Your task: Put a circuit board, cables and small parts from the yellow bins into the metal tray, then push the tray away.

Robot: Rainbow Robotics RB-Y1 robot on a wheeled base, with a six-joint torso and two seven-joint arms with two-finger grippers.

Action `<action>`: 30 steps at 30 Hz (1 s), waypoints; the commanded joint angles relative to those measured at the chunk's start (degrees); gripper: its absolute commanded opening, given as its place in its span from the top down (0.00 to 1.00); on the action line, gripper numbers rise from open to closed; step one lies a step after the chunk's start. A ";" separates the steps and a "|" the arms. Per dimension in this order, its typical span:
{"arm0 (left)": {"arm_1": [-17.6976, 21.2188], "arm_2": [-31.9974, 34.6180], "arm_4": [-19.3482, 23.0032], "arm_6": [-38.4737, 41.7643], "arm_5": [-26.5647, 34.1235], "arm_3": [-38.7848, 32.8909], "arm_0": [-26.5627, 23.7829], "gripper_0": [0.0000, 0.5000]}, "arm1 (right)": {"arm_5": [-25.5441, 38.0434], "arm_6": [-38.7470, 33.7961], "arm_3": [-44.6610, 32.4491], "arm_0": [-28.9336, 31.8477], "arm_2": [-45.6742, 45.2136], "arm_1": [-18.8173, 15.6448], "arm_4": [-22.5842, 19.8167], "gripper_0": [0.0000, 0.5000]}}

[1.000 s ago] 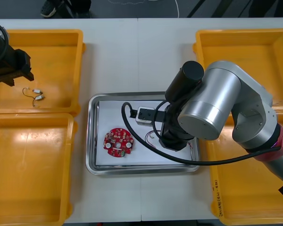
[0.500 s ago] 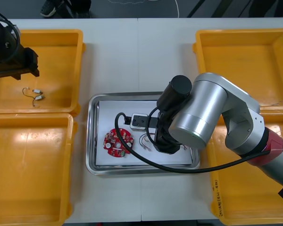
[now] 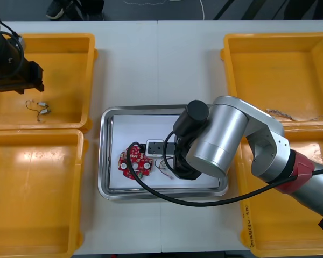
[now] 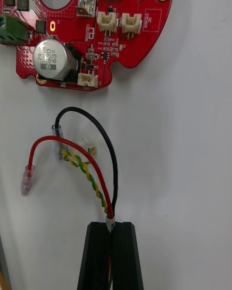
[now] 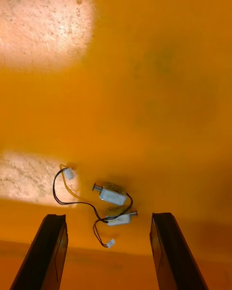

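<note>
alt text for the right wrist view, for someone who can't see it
The right gripper, jaws shut on the red and yellow cable, is low over the white inside of the metal tray. The cable's loose ends, a black strand among them, loop toward the round red circuit board lying just beyond.

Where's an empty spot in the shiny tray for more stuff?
The best bare patch in the tray is the white floor at its far left, between the far rim and the circuit board. The middle is crowded: the right gripper, shut on the cables, sits beside the board. The left gripper hovers open over the far left bin.
</note>
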 commanded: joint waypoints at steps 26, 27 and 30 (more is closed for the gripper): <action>-1.44 -1.55 1.40 -5.04 -9.65 9.00 -3.23 0.00 | 3.71 2.26 -3.24 -3.11 -1.03 -0.95 -0.02 0.00; -1.62 -1.55 1.40 -5.04 -9.92 9.18 -3.23 0.00 | 4.07 2.35 -3.42 -3.20 -1.46 -0.95 -0.28 0.00; -2.06 -1.63 1.40 -5.13 -10.27 9.27 -3.23 0.00 | 5.82 2.35 -5.00 -3.29 -3.93 -1.39 -1.33 0.00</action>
